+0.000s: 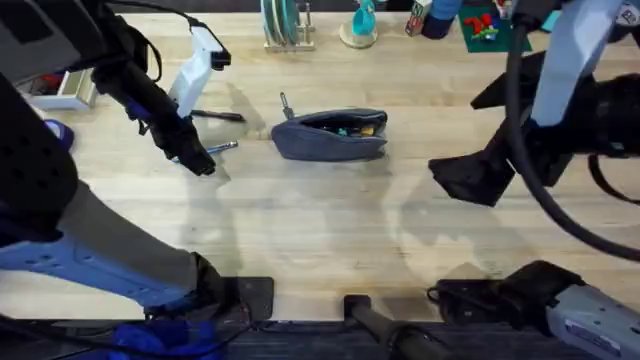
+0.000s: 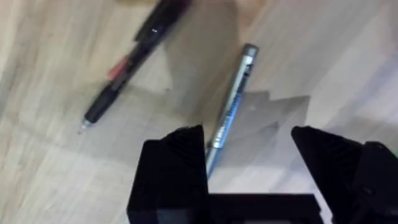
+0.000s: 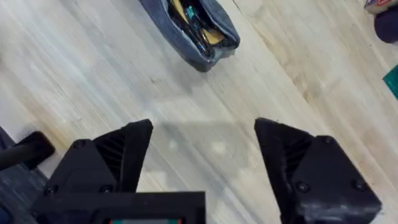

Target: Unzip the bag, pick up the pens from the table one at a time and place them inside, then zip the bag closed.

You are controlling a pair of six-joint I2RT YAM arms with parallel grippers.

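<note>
The grey-blue bag (image 1: 330,137) lies on the table (image 1: 330,230) at centre back, its zipper open and coloured items showing inside; its end also shows in the right wrist view (image 3: 194,30). The black pen (image 1: 218,116) (image 2: 134,59) lies left of the bag. Just nearer lies the silvery pen (image 1: 221,148) (image 2: 231,102). My left gripper (image 1: 201,162) (image 2: 249,146) is open right over the silvery pen's end, which runs in beside one finger (image 2: 180,165). My right gripper (image 1: 445,172) (image 3: 202,143) is open, hovering over bare wood to the bag's right.
Along the back edge stand a dish rack (image 1: 285,25), a teal object (image 1: 362,25) and a green mat with toys (image 1: 488,27). A white box (image 1: 65,90) sits at the far left. Bare wood stretches in front of the bag.
</note>
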